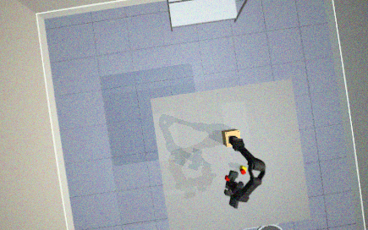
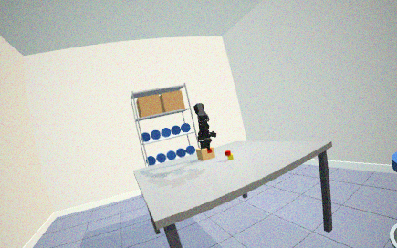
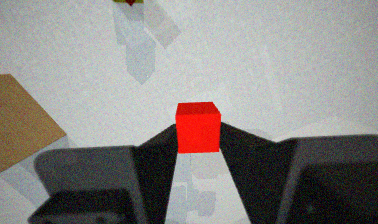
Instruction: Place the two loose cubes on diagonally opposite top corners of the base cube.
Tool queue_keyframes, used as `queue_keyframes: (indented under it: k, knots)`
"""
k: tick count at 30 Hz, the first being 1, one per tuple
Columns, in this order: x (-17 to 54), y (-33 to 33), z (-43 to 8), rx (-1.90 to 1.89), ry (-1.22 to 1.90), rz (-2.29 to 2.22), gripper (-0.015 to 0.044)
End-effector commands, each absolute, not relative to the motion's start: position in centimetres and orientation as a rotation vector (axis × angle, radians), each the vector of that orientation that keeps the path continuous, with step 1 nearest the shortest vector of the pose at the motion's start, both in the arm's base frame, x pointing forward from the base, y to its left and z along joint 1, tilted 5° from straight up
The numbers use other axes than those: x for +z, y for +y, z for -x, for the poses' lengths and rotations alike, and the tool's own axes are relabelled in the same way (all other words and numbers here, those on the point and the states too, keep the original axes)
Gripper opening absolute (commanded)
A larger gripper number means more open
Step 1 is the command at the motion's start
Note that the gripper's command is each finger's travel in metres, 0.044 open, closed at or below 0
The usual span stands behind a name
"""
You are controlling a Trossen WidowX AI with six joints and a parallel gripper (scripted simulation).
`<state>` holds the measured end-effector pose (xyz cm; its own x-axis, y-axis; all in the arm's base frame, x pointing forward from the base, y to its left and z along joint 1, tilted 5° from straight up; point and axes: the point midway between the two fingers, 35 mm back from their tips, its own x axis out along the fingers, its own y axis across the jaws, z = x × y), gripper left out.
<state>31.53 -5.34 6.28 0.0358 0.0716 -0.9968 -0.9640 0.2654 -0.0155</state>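
Red cube (image 1: 227, 178) (image 2: 209, 150) (image 3: 198, 132) held above a pale gray counter (image 1: 276, 106) (image 2: 270, 160) (image 3: 315, 75), pinched between the two black fingers of the gripper (image 1: 227, 179) (image 2: 209, 149) (image 3: 197, 127), which is partly open, closed only to the cube's width. Near it, apart from the gripper, a second red cube (image 1: 243, 172) (image 2: 227, 153) (image 3: 131, 2) sits off-center on the yellow base cube (image 1: 244, 168) (image 2: 230, 157) (image 3: 119, 1), leaving part of its top uncovered.

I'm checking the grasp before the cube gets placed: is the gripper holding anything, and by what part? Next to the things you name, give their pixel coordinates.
Yes: the gripper (image 3: 197, 127) holds a red cube (image 1: 227, 178) (image 2: 210, 150) (image 3: 198, 132), its fingers pressing two opposite side faces.
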Motion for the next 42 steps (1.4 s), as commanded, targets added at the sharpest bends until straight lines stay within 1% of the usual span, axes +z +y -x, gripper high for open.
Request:
queue_keyframes:
  k: [1, 21, 42]
  knots:
    - [6.3, -4.5, -31.5, 0.964, 1.287, 0.901, 0.0105]
    - [6.6, 0.2, -31.4, 0.560, 1.451, 0.469, 0.0105]
    - [6.9, 5.0, -30.6, 0.125, 1.532, 0.007, 0.0105]
